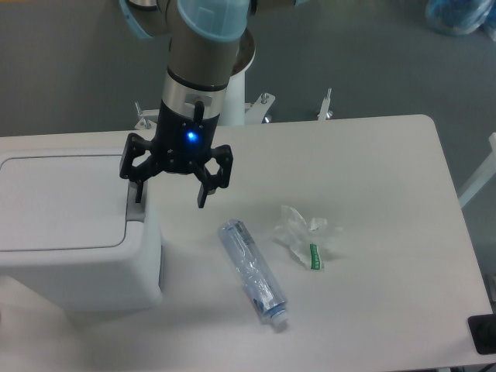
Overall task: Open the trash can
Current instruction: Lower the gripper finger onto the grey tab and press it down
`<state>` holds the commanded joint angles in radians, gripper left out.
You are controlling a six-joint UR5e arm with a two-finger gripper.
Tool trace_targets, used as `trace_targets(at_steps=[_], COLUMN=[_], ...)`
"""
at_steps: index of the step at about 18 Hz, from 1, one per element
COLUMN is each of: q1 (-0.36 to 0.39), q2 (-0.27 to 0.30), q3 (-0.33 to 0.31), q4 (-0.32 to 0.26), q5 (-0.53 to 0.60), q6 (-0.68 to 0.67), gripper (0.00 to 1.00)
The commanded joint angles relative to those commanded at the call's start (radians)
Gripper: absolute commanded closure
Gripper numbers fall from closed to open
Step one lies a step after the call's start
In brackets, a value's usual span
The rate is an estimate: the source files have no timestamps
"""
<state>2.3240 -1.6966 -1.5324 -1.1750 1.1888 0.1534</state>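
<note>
Overhead, a fixed-camera view down onto a white table (387, 310) with rounded corners, grey floor beyond its far edge. At left, filling much of that side and running off the left edge of the picture: the trash can (77, 267), a large boxy white bin with rounded corners. On top of it, a flat white lid (62, 203), lying closed and level with the rim. At the lid's right edge, a small grey push tab (136, 211), partly hidden by the gripper.

Reaching down from the top of the picture: the robot arm (203, 62), grey with pale blue joint caps. At its end, the black two-finger gripper (173, 194), a blue light glowing on its body. Fingers spread wide apart, holding nothing. Left-hand fingertip in the picture directly over the grey tab at the bin's right edge; whether touching or just above cannot be told. Other fingertip hanging over bare table just right of the bin.

Right of the bin, lying on its side on the table: a clear plastic bottle (253, 271), crushed, angled with its cap toward the near edge. Just beside it to the right, apart from it: a crumpled clear plastic wrapper (306, 240) with a small green mark.
</note>
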Motion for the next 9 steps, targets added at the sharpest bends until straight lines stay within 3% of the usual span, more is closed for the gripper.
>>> trace_targets(at_steps=[9], q1=[0.0], q2=[-0.009], q3=[-0.006], q4=[0.003], q5=[0.002], q6=[0.002], gripper=[0.0])
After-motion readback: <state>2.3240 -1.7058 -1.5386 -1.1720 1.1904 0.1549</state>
